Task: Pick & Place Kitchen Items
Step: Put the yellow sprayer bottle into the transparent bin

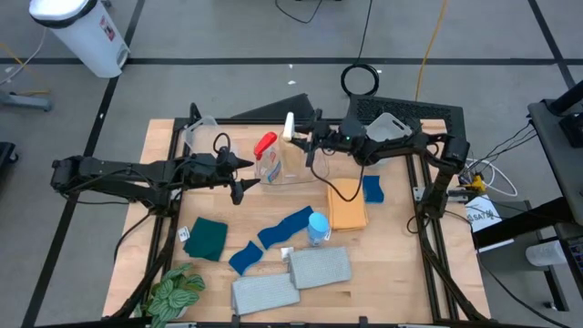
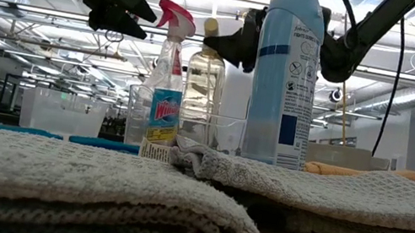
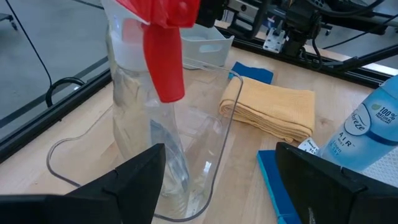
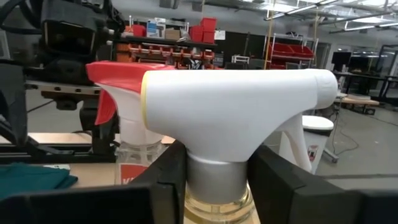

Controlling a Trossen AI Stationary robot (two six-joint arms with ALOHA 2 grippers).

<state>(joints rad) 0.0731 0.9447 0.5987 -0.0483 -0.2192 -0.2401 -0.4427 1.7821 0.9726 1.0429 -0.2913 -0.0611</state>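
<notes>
Wooden table (image 1: 392, 273), white-trigger bottle (image 4: 230, 118) neck clamped in right claw (image 4: 211, 180)

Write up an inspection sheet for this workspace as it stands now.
Surface: wooden table, dark frame rails along its sides.
Job's things: red-trigger bottle and white-trigger bottle in the clear tub; blue-capped bottle, orange cloth, blue sponge, blue cloth, teal cloth, two grey towels toward the front.
Clutter: leafy plant at the front corner; second clear tub behind the left arm.
Grippers: left gripper open beside the red-trigger bottle; right gripper clamps the white-trigger bottle's neck.
Cables: black and yellow leads on the floor behind the table.
Surroundings: white bin, grey floor.
</notes>
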